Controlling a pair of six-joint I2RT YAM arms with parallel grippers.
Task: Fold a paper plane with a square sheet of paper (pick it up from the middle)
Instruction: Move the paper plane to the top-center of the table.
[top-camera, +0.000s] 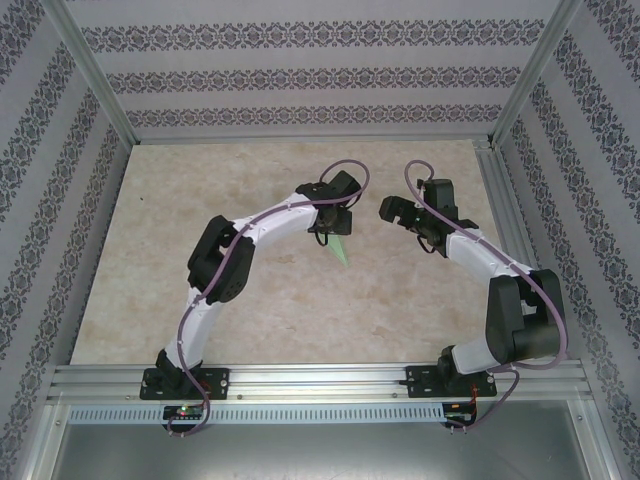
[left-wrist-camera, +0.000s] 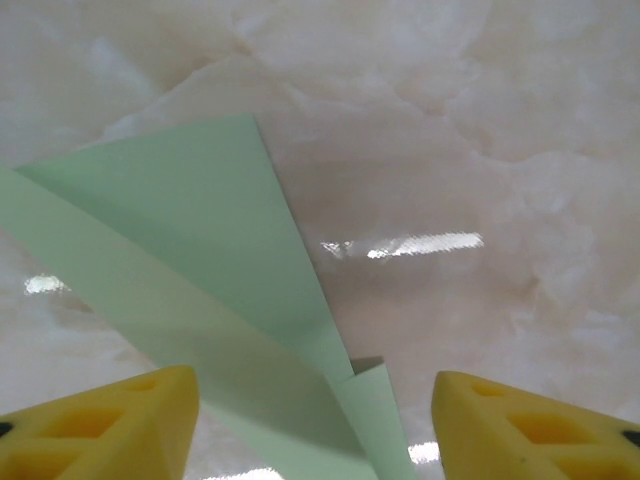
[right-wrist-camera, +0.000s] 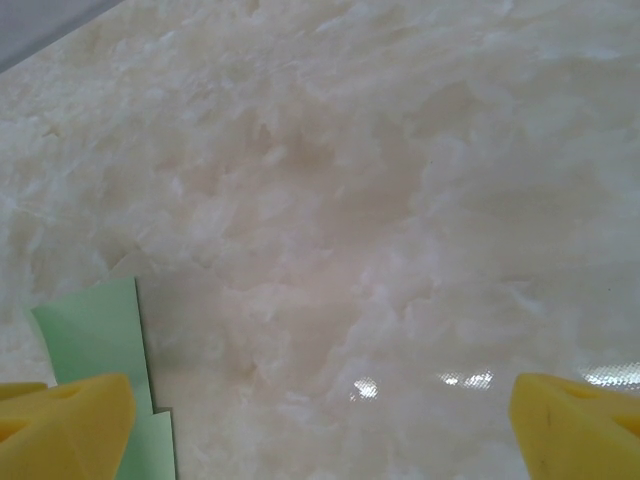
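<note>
1. A slim dart of pale mint-green paper, the paper plane (top-camera: 342, 251), is seen lying flat near the middle of the table (top-camera: 200, 200), well apart from every edge.
2. The left gripper (left-wrist-camera: 315, 385) is held directly over the plane. Its yellow fingers (left-wrist-camera: 110, 420) are spread apart on either side of the plane's narrow end, and nothing is clamped between them.
3. The right gripper (right-wrist-camera: 322, 390) is held just beside the plane, on the side toward the table's right edge. Its jaws are spread wide and nothing is carried. A corner of the plane is seen beside its left finger.
4. The folding is judged to be finished or nearly so, since a long centre crease and a tapering shape can be made out. The step in hand is taken to be the grasping of the plane.
5. The step would be done best if the left gripper were closed gently, so that the thin paper is not dragged or crumpled by a fingertip.
6. A small flap near the narrow end appears slightly lifted. Care is advised there, as it could be snagged.
7. The right gripper would best be kept clear of the plane's edge.
</note>
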